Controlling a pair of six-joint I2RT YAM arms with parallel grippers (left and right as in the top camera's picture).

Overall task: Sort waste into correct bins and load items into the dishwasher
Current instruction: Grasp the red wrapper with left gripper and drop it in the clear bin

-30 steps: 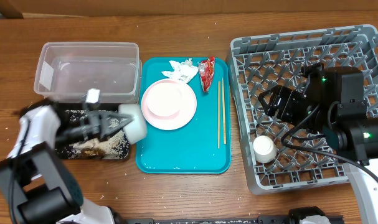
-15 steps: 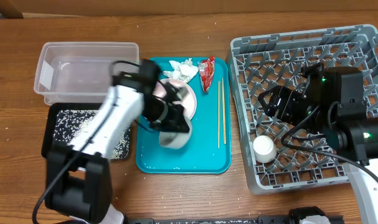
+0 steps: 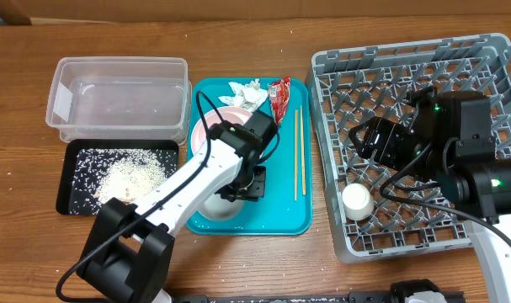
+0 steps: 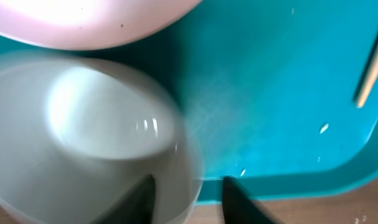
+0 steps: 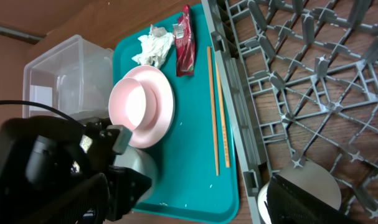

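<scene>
My left gripper point(image 3: 236, 187) is opening at the rim of the white bowl point(image 3: 220, 204), one finger point(image 4: 142, 199) inside it and one outside, low over the front of the teal tray. The bowl point(image 4: 83, 137) looks empty. The pink plate point(image 5: 165, 118) with the smaller pink dish point(image 5: 137, 102) sits just behind it, partly hidden by my arm in the overhead view. The napkin point(image 3: 247, 93) and red wrapper point(image 3: 279, 97) lie at the tray's back. Rice scraps point(image 3: 125, 172) lie in the black tray point(image 3: 66, 181). My right gripper point(image 3: 358, 141) is open over the grey rack point(image 3: 423, 59), above the white cup point(image 3: 357, 200).
The clear tub point(image 3: 119, 97) stands behind the black tray and holds nothing I can see. Two chopsticks point(image 3: 297, 151) lie along the right side of the teal tray point(image 3: 280, 215). A few rice grains are scattered on the tray and on the wooden table.
My left arm swung right from the black tray to the teal tray, carrying the white bowl. The rice is now uncovered in the black tray. The right arm has not moved.
</scene>
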